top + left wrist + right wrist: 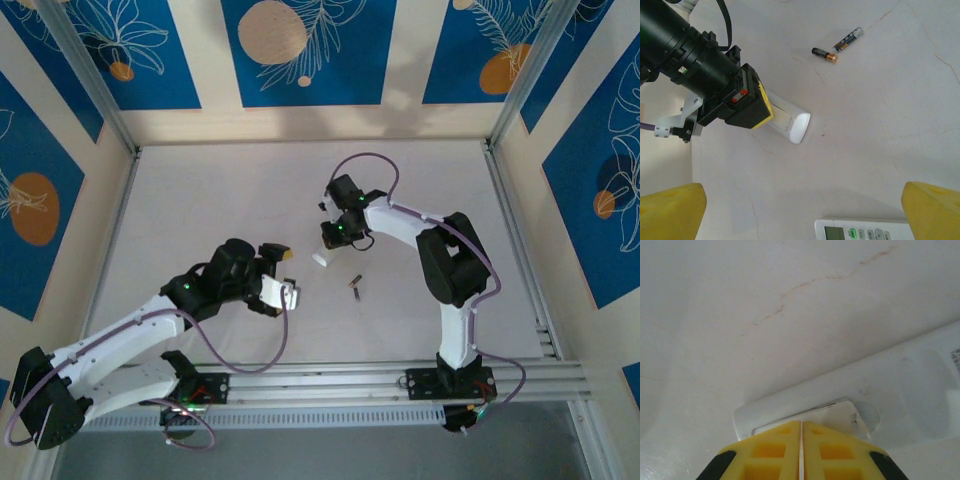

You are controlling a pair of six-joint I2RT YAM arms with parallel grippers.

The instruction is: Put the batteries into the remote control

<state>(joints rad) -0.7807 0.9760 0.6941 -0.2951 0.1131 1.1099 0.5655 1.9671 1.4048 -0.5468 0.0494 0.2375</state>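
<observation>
Two batteries [825,54] lie loose on the desk [890,125], near the white remote [792,125]. The right jaws, pressed together, cover that remote's far end. The left jaws gape wide nearby, above a second remote [865,231].

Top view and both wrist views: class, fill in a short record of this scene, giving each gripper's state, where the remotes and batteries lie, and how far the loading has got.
left gripper: open, above the display remote, holding nothing
right gripper: shut, tips at the cover end of the white remote
batteries: two, loose on the table, close together, apart from both remotes
loading: not done; both cells lie outside the remotes
</observation>
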